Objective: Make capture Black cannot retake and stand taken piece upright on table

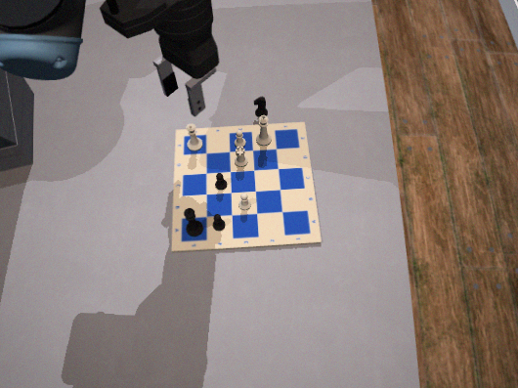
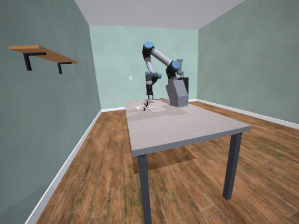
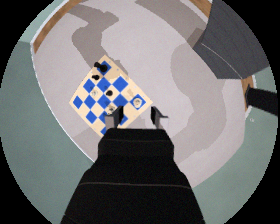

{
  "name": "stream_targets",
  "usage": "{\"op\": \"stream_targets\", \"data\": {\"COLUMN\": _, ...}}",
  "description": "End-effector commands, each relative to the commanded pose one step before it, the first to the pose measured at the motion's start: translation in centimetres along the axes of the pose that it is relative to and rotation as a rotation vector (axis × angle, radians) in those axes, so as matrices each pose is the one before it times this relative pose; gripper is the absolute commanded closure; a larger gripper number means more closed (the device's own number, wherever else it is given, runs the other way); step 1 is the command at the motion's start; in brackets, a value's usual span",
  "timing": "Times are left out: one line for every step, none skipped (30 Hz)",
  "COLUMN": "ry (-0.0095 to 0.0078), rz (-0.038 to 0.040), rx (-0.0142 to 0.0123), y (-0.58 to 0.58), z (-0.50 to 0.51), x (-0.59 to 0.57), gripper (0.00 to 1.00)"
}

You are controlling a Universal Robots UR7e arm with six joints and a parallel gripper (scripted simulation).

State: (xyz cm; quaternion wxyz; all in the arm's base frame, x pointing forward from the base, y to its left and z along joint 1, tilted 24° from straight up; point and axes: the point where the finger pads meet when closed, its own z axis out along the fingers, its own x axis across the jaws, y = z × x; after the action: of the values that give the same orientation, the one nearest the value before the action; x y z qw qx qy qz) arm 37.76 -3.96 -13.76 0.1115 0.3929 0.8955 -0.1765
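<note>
Blue and cream squares fill the middle of the top view, and the chessboard (image 1: 313, 203) lies flat on the grey table (image 1: 318, 316). Up in the upper left, the gripper (image 1: 183, 88) hangs above the table just off the board's far left corner, fingers spread wide and nothing between them. Below it, on that corner square, stands a white piece (image 1: 194, 138), upright. Two more white pieces (image 1: 239, 150) crowd together on the far rows (too close to tell apart cleanly), with a tall white one (image 1: 263, 131) beside them. And look beyond the far edge: a black knight (image 1: 260, 107) stands upright on the table, off the board. A white pawn (image 1: 244, 201) sits near the middle, a black pawn (image 1: 221, 182) to its upper left, and two black pieces (image 1: 194, 223) hold the lower left corner.
</note>
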Motion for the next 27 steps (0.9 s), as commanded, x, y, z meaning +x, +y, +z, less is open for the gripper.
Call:
{"op": "stream_targets", "data": {"ry": -0.00082, "rz": 0.00014, "rx": -0.00081, "y": 0.024, "z": -0.033, "x": -0.024, "gripper": 0.00}}
{"op": "stream_targets", "data": {"ry": 0.00000, "rz": 0.00000, "rx": 0.00000, "y": 0.000, "z": 0.000, "x": 0.000, "gripper": 0.00}}
{"op": "stream_targets", "data": {"ry": 0.00000, "rz": 0.00000, "rx": 0.00000, "y": 0.000, "z": 0.000, "x": 0.000, "gripper": 0.00}}
{"op": "stream_targets", "data": {"ry": 0.00000, "rz": 0.00000, "rx": 0.00000, "y": 0.000, "z": -0.002, "x": 0.000, "gripper": 0.00}}
{"op": "stream_targets", "data": {"ry": 0.00000, "rz": 0.00000, "rx": 0.00000, "y": 0.000, "z": -0.015, "x": 0.000, "gripper": 0.00}}
{"op": "stream_targets", "data": {"ry": 0.00000, "rz": 0.00000, "rx": 0.00000, "y": 0.000, "z": -0.038, "x": 0.000, "gripper": 0.00}}
{"op": "stream_targets", "data": {"ry": 0.00000, "rz": 0.00000, "rx": 0.00000, "y": 0.000, "z": -0.069, "x": 0.000, "gripper": 0.00}}
{"op": "stream_targets", "data": {"ry": 0.00000, "rz": 0.00000, "rx": 0.00000, "y": 0.000, "z": -0.106, "x": 0.000, "gripper": 0.00}}
{"op": "stream_targets", "data": {"ry": 0.00000, "rz": 0.00000, "rx": 0.00000, "y": 0.000, "z": 0.000, "x": 0.000, "gripper": 0.00}}
{"op": "stream_targets", "data": {"ry": 0.00000, "rz": 0.00000, "rx": 0.00000, "y": 0.000, "z": 0.000, "x": 0.000, "gripper": 0.00}}
{"op": "stream_targets", "data": {"ry": 0.00000, "rz": 0.00000, "rx": 0.00000, "y": 0.000, "z": -0.146, "x": 0.000, "gripper": 0.00}}
{"op": "stream_targets", "data": {"ry": 0.00000, "rz": 0.00000, "rx": 0.00000, "y": 0.000, "z": -0.187, "x": 0.000, "gripper": 0.00}}
{"op": "stream_targets", "data": {"ry": 0.00000, "rz": 0.00000, "rx": 0.00000, "y": 0.000, "z": -0.228, "x": 0.000, "gripper": 0.00}}
{"op": "stream_targets", "data": {"ry": 0.00000, "rz": 0.00000, "rx": 0.00000, "y": 0.000, "z": -0.267, "x": 0.000, "gripper": 0.00}}
{"op": "stream_targets", "data": {"ry": 0.00000, "rz": 0.00000, "rx": 0.00000, "y": 0.000, "z": -0.302, "x": 0.000, "gripper": 0.00}}
{"op": "stream_targets", "data": {"ry": 0.00000, "rz": 0.00000, "rx": 0.00000, "y": 0.000, "z": -0.334, "x": 0.000, "gripper": 0.00}}
{"op": "stream_targets", "data": {"ry": 0.00000, "rz": 0.00000, "rx": 0.00000, "y": 0.000, "z": -0.360, "x": 0.000, "gripper": 0.00}}
{"op": "stream_targets", "data": {"ry": 0.00000, "rz": 0.00000, "rx": 0.00000, "y": 0.000, "z": -0.380, "x": 0.000, "gripper": 0.00}}
{"op": "stream_targets", "data": {"ry": 0.00000, "rz": 0.00000, "rx": 0.00000, "y": 0.000, "z": -0.394, "x": 0.000, "gripper": 0.00}}
{"op": "stream_targets", "data": {"ry": 0.00000, "rz": 0.00000, "rx": 0.00000, "y": 0.000, "z": -0.401, "x": 0.000, "gripper": 0.00}}
{"op": "stream_targets", "data": {"ry": 0.00000, "rz": 0.00000, "rx": 0.00000, "y": 0.000, "z": -0.401, "x": 0.000, "gripper": 0.00}}
{"op": "stream_targets", "data": {"ry": 0.00000, "rz": 0.00000, "rx": 0.00000, "y": 0.000, "z": -0.395, "x": 0.000, "gripper": 0.00}}
{"op": "stream_targets", "data": {"ry": 0.00000, "rz": 0.00000, "rx": 0.00000, "y": 0.000, "z": -0.381, "x": 0.000, "gripper": 0.00}}
{"op": "stream_targets", "data": {"ry": 0.00000, "rz": 0.00000, "rx": 0.00000, "y": 0.000, "z": -0.361, "x": 0.000, "gripper": 0.00}}
{"op": "stream_targets", "data": {"ry": 0.00000, "rz": 0.00000, "rx": 0.00000, "y": 0.000, "z": -0.335, "x": 0.000, "gripper": 0.00}}
{"op": "stream_targets", "data": {"ry": 0.00000, "rz": 0.00000, "rx": 0.00000, "y": 0.000, "z": 0.000, "x": 0.000, "gripper": 0.00}}
{"op": "stream_targets", "data": {"ry": 0.00000, "rz": 0.00000, "rx": 0.00000, "y": 0.000, "z": 0.000, "x": 0.000, "gripper": 0.00}}
